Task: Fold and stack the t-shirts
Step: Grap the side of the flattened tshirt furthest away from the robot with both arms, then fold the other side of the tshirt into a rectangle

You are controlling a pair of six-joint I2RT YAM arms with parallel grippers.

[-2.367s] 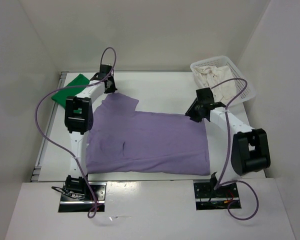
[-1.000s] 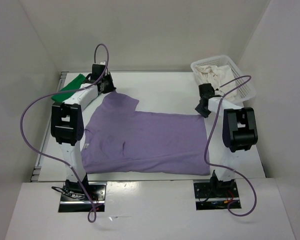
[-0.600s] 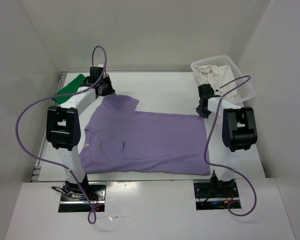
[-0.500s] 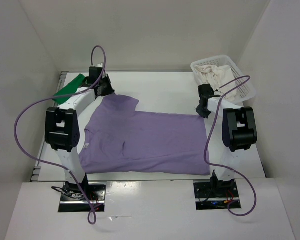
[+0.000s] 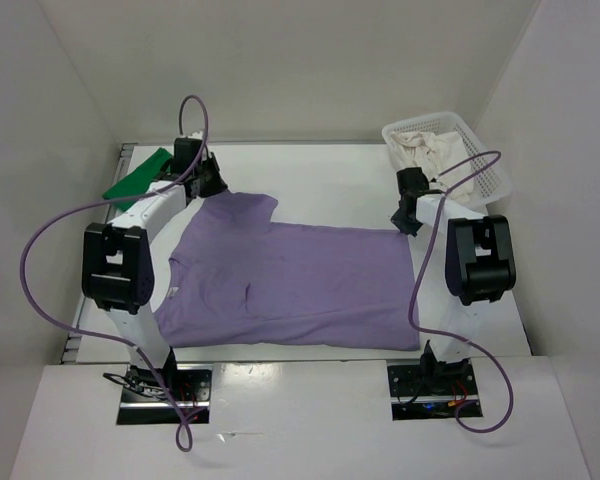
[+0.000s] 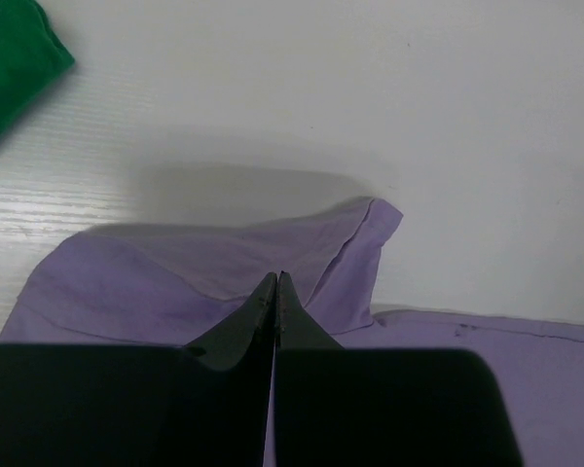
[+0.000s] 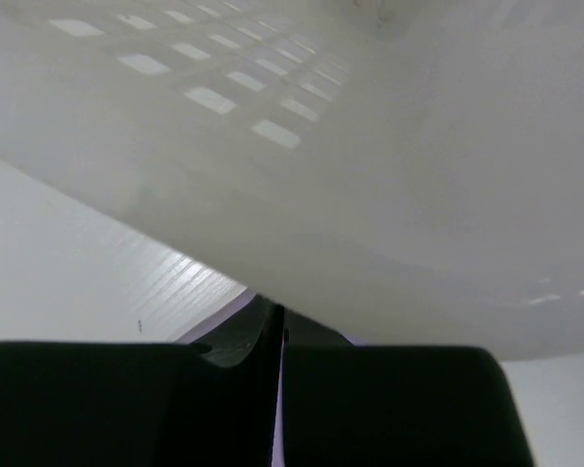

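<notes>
Lavender t-shirt [image 5: 300, 285] lies spread flat across the middle of the white desk [image 5: 320, 170], its collar toward the left arm and its hem toward the right arm. A white mesh basket [image 5: 492, 172] sits at the far right corner and holds the crumpled cream t-shirt [image 5: 425, 148]. The green t-shirt [image 5: 132, 180] lies at the far left edge. The left tool [image 6: 275, 284] is pressed together, pinching the far sleeve. The right tool [image 7: 275, 313] is pressed together on the far hem corner, just beside the basket.
</notes>
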